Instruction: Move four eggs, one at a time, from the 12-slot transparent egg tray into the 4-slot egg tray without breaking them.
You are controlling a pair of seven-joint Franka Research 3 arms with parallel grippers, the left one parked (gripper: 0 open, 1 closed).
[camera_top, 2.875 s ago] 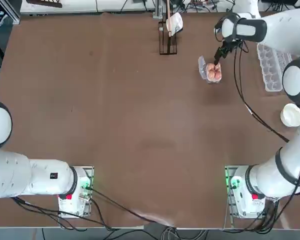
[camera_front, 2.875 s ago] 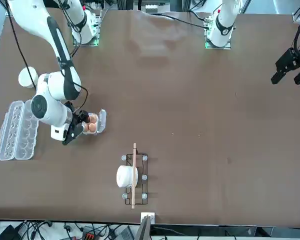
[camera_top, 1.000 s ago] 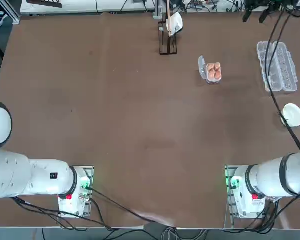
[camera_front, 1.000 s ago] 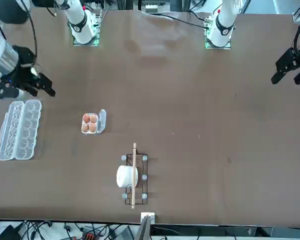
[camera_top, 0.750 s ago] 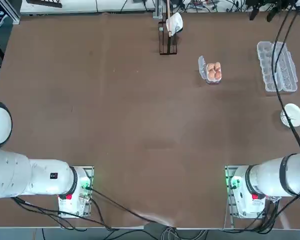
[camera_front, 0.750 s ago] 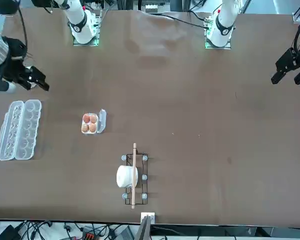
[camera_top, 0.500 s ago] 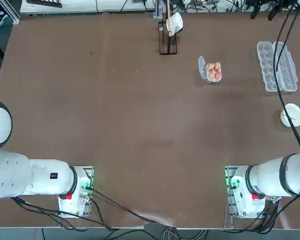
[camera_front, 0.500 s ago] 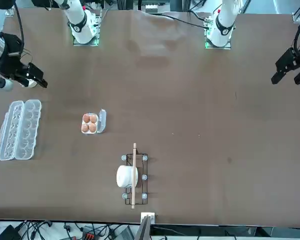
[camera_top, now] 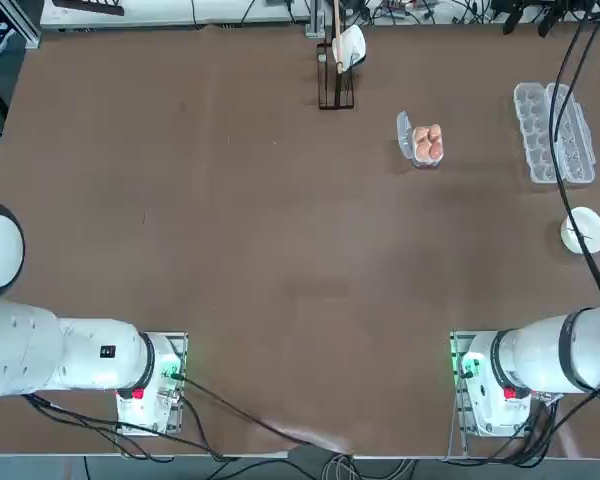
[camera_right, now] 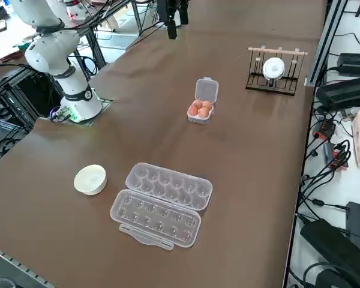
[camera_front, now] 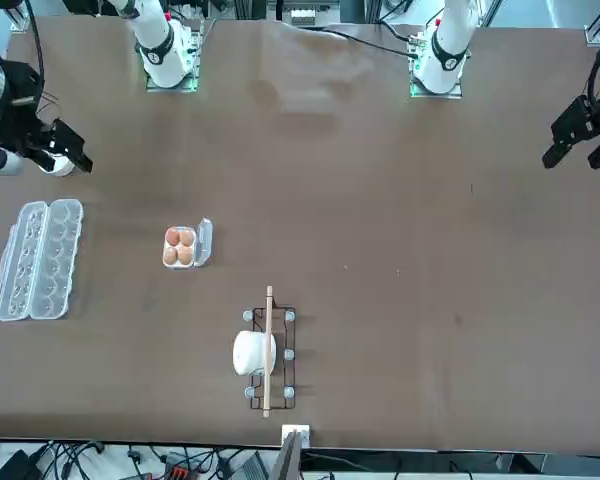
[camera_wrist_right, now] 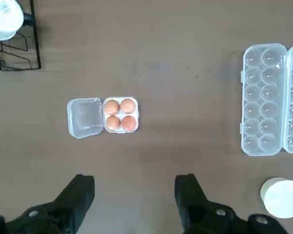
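Several orange-brown eggs (camera_wrist_right: 120, 114) fill the 4-slot egg tray (camera_wrist_right: 84, 117), whose lid flap lies open beside them. That tray (camera_top: 404, 137) sits at the far middle-right of the table. The 12-slot transparent egg tray (camera_top: 554, 132) lies open at the far right, and its cups (camera_wrist_right: 263, 97) show no eggs. My right gripper (camera_wrist_right: 135, 195) hangs high above the table, open and holding nothing. It shows near the table's right side (camera_front: 40, 150), well apart from both trays (camera_right: 161, 195).
A white round bowl (camera_top: 584, 230) sits on the table near the long carton, on the robot's side of it. A black wire rack (camera_top: 335, 62) with a wooden bar and a white cup stands at the far edge. The right arm's cable (camera_top: 565, 150) hangs over the long carton.
My right gripper, which was down at the 4-slot egg tray earlier, has risen and swung out over the table's right side. It has drifted only a little in the last second.
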